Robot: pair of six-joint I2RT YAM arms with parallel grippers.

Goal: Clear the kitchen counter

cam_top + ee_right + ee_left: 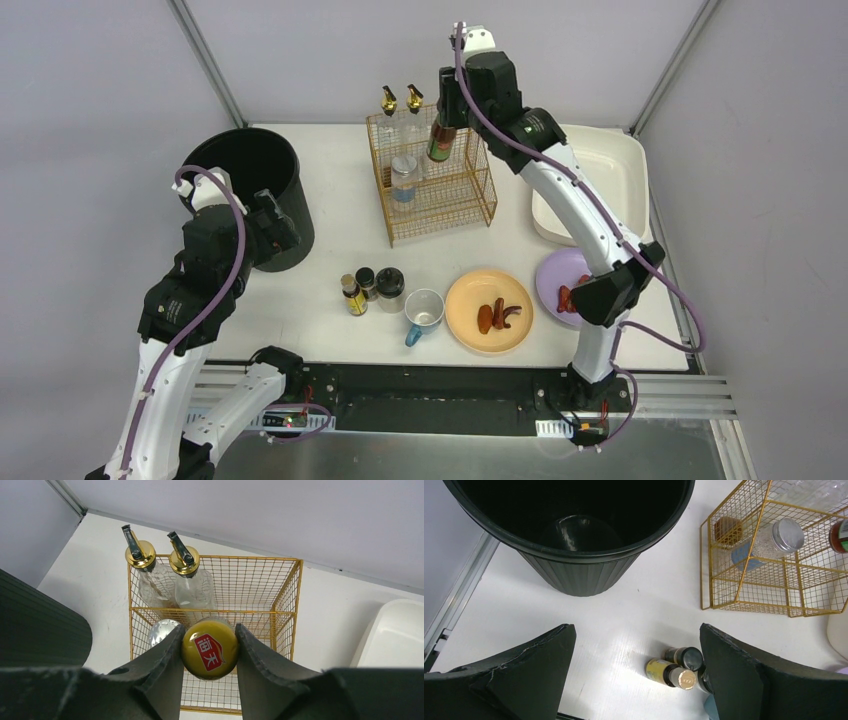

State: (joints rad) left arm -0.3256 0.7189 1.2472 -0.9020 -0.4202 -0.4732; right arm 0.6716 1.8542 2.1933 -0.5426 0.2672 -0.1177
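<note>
**Top view.** The counter (330, 200) is the white surface spanning the middle of this view, with its black rail along the near edge. My left claw (278, 228) sits at the near rim of the black bin (250, 190), which stands at the counter's left rear. My right claw (445, 112) is raised over the gold rack (440, 190) and grips a bottle (441, 140), held upright. Three small bottles (370, 290), a mug (423, 312) and an orange plate (488, 310) with food stand in a row near the front. A purple plate (555, 272) lies further right, partly hidden by my right arm. A cream tub (600, 190) occupies the right rear.

**Left wrist view.** My left claw (636, 627) stands wide and holds nothing. Bare counter (524, 615) shows below it. The bin (579, 575) is ahead, the rack (774, 605) to the right, and the small bottles (674, 672) lie just inside the right finger.

**Right wrist view.** My right claw (210, 630) is set narrow, with both fingers pressed against the yellow cap of the bottle (209, 650). The rack (290, 595) lies directly beneath. Two pourer bottles (185, 580) stand in its far section. The tub (395, 635) is at the right, and counter (95, 580) shows left of the rack.
</note>
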